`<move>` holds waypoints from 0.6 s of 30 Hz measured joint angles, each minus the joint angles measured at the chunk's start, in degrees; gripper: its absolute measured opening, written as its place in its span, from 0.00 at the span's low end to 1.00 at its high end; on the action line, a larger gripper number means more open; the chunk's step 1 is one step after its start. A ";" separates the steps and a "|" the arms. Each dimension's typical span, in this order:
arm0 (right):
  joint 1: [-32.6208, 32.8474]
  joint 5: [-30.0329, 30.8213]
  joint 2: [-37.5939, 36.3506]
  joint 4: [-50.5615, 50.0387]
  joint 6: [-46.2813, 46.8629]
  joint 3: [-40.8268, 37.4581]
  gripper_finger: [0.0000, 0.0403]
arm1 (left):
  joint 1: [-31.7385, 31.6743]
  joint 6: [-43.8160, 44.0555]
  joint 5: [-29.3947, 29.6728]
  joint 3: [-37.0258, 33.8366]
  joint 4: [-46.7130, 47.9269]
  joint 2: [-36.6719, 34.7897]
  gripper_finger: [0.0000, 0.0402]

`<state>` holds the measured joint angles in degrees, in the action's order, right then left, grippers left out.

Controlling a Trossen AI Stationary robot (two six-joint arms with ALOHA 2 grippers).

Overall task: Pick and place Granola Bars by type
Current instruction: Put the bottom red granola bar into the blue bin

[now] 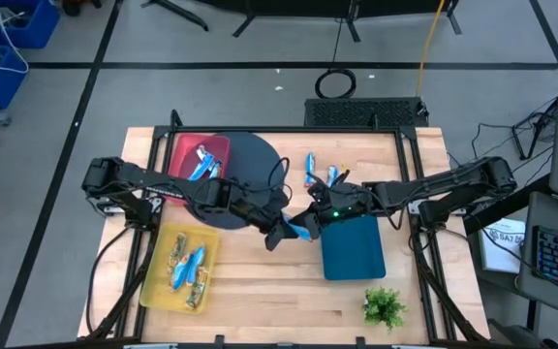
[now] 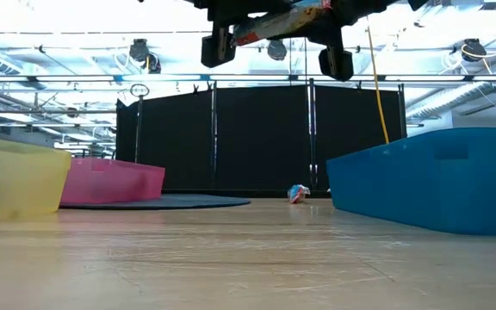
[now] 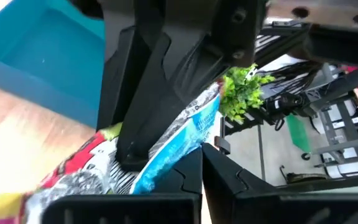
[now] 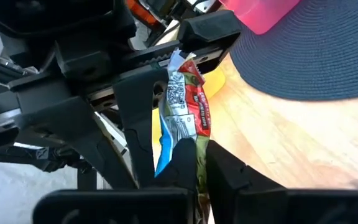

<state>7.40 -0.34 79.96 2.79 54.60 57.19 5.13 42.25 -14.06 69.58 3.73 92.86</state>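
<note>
One granola bar point(image 1: 301, 229), with a blue, silver and red wrapper, hangs in the air over the table's middle between my two grippers. My left gripper point(image 1: 283, 233) comes at it from the table's left and is shut on it. My right gripper point(image 1: 312, 223) comes from the right and is shut on its other end. In the low view the bar point(image 2: 284, 22) shows high above the table top. Several more bars point(image 1: 320, 175) lie loose on the wood at the far middle. My left gripper pinches the bar between its two fingers at one end point(image 3: 151, 171), coming slanting down from the table's left. The bar runs on past the fingertips, clear of the table. My right gripper pinches the bar's opposite end point(image 4: 196, 146) between its two fingers point(image 4: 180, 163), slanting down from the table's right. The bar stands out beyond the fingertips toward the other gripper, lifted clear of the table.
A yellow bin point(image 1: 155, 281) at the near left holds several bars. A pink bin point(image 1: 219, 147) at the far left holds some, beside a dark round mat point(image 1: 250, 165). A blue bin point(image 1: 353, 252) sits right of the middle, and a small green plant point(image 1: 384, 306) near the front right.
</note>
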 joint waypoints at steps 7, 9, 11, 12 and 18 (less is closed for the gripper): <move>-0.21 2.40 -4.17 -2.77 -2.22 -0.04 0.01 | -0.04 -1.42 -0.89 0.02 -2.94 -0.13 0.18; -0.31 4.53 -6.73 -4.78 -3.11 -0.04 0.00 | -0.26 -0.49 -0.59 0.02 -2.42 -0.06 0.24; -0.31 6.56 -9.33 -8.05 -3.49 -0.04 0.00 | -0.53 0.41 -0.47 0.02 -2.22 -0.04 0.30; -0.30 7.52 -10.58 -9.64 -3.51 -0.04 0.00 | -0.75 0.62 -0.41 0.02 -2.08 -0.04 0.32; 1.02 13.30 -18.47 -24.44 -1.70 -0.02 0.00 | -1.77 2.38 -0.24 0.00 -0.58 -0.04 0.42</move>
<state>8.42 12.96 61.50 -21.65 52.90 57.17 3.36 44.63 -14.31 69.59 3.15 92.82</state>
